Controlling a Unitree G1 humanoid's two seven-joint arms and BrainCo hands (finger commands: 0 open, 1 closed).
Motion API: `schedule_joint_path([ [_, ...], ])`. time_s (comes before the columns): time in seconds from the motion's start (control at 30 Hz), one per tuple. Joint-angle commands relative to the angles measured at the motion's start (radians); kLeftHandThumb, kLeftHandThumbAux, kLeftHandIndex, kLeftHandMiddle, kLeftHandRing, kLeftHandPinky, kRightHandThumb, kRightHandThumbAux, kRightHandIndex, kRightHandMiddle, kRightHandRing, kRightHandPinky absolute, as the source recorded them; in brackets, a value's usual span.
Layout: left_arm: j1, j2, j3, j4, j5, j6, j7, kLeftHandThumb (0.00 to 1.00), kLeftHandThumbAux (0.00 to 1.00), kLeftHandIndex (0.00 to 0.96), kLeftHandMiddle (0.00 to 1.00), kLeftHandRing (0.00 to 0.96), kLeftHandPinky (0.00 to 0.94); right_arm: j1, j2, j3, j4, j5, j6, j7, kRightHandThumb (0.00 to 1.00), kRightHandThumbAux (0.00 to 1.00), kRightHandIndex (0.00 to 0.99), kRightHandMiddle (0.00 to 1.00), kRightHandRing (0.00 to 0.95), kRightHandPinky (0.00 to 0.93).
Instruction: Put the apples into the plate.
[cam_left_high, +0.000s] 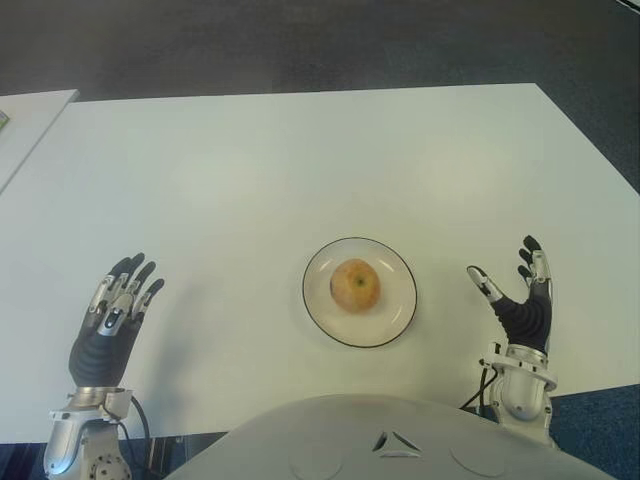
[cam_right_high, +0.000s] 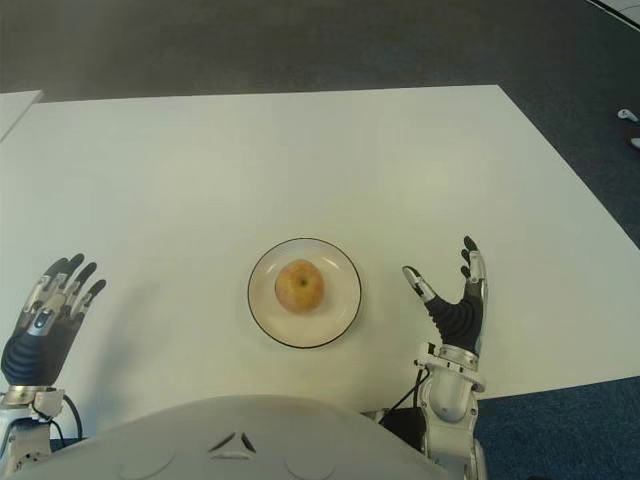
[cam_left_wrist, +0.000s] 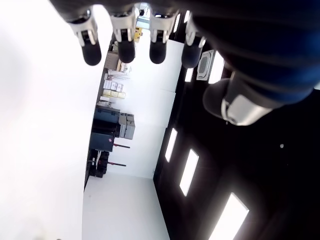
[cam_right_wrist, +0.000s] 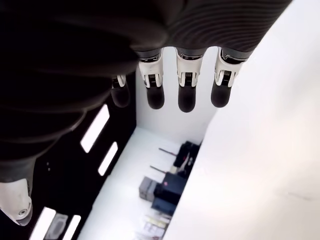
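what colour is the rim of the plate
The plate is white with a thin dark rim line, clearest in the left eye view; a yellow-orange apple sits on it.

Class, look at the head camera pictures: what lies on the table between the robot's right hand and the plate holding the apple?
Nothing: in the left eye view only bare table separates the open right hand from the plate with the apple.

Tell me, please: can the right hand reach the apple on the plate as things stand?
Probably yes. The right hand is open and empty beside the plate, on its right, and only bare table lies between it and the apple.
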Motion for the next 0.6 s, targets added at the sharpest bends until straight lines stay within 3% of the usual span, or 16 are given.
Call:
schedule_joint_path([
  [0.03, 0.013, -0.008, -0.001, -0.008, -0.010, -0.005, -0.017, 0.364, 0.486, 0.126, 0.017, 0.019, 0.100, 0.033, 0.042, 0.005, 0.017, 0.047, -0.031, 0.008, 0.187, 0.552, 0.064, 0.115, 0.101, 0.125],
  [0.6, 0.020, 0.005, 0.019, -0.005, -0.031, 0.004, -0.033, 0.364, 0.486, 0.126, 0.017, 0.019, 0.100, 0.056, 0.111, 0.058, 0.118, 0.071, -0.142, 0.013, 0.152, 0.625, 0.077, 0.187, 0.162, 0.141],
])
